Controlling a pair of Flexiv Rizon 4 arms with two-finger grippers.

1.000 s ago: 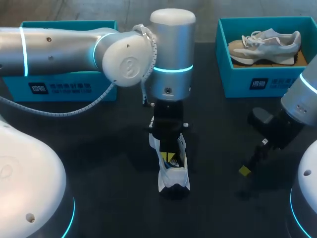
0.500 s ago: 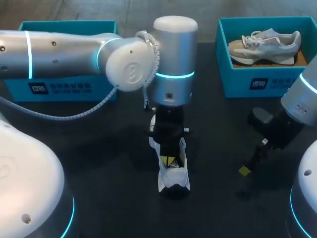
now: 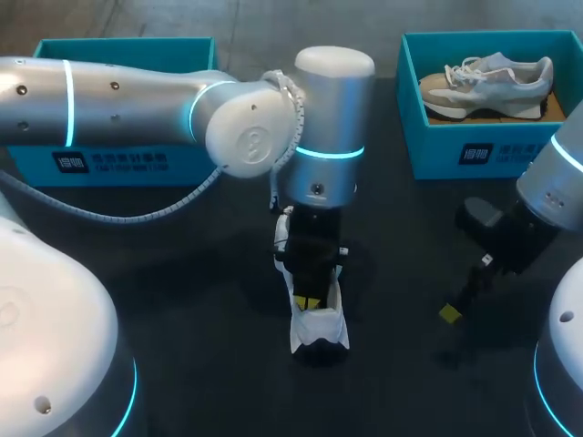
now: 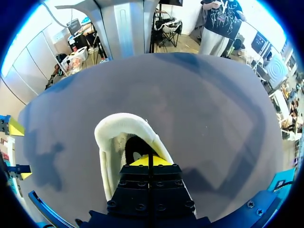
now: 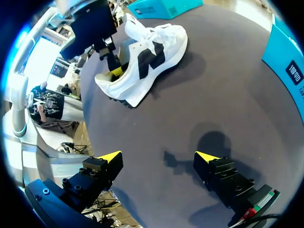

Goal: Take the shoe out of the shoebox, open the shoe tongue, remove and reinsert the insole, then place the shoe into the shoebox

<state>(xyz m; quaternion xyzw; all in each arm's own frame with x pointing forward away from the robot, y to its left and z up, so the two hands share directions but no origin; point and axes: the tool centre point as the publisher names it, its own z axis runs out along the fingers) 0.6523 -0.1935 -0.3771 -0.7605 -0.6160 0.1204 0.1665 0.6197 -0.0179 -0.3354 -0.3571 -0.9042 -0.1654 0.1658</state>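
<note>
"Shoe [image 3: 321, 328] first: where does it sit against your pincers?"

"White, with a black mark on its side, it stands on its sole near the middle of the table [image 3: 182, 300], outside both boxes. My left pincer [image 3: 309, 300] points down at a slant into its opening. From my left wrist I see the two yellow tips [image 4: 142, 160] pressed together, down inside the padded collar [image 4: 124, 127]. Whether anything thin is pinched between them I cannot tell."

"And the right one?"

"My right pincer [image 5: 159, 156] hangs well apart from the shoe, off to its right, over the table. Its fingers are spread wide, with nothing between them."

"What else is on the surface?"

"The table is dark and matt. Along its far edge stand two teal boxes. The left shoebox [image 3: 27, 162] sits partly behind my left arm [image 3: 118, 91]. The right shoebox [image 3: 428, 150] holds a second shoe [image 3: 487, 80], pale grey and beige."
</note>
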